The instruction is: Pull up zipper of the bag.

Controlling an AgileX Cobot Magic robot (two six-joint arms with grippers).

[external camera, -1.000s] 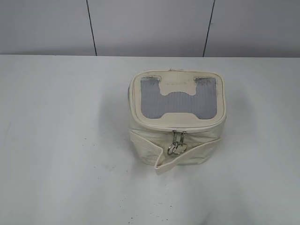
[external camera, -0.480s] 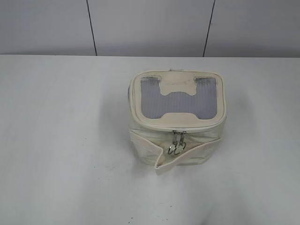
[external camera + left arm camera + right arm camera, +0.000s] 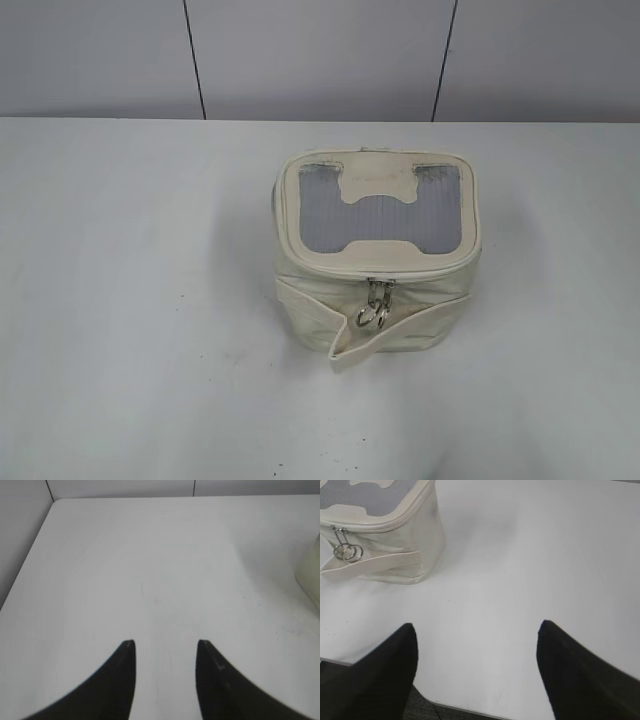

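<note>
The cream-white boxy bag (image 3: 375,300) stands on the white table, lid up, with a grey ribbed H-shaped panel and cream patches above and below its middle. Its zipper (image 3: 374,274) runs round the lid rim. Two silver ring pulls (image 3: 373,316) hang together at the front middle, over the wide cream strap (image 3: 400,335). The bag (image 3: 390,540) and the pulls (image 3: 347,553) also show at the upper left of the right wrist view. My right gripper (image 3: 476,630) is open and empty, near the table's front edge. My left gripper (image 3: 165,644) is open and empty over bare table. A sliver of the bag (image 3: 310,570) shows at its right.
The white table (image 3: 130,300) stretches round the bag on all sides. A grey panelled wall (image 3: 320,60) stands behind it. The table's front edge (image 3: 470,711) and dark floor show in the right wrist view. The table's left edge (image 3: 25,570) shows in the left wrist view.
The two ring pulls have swung slightly at the bag's front. The bag has not moved. No arm shows in the exterior view.
</note>
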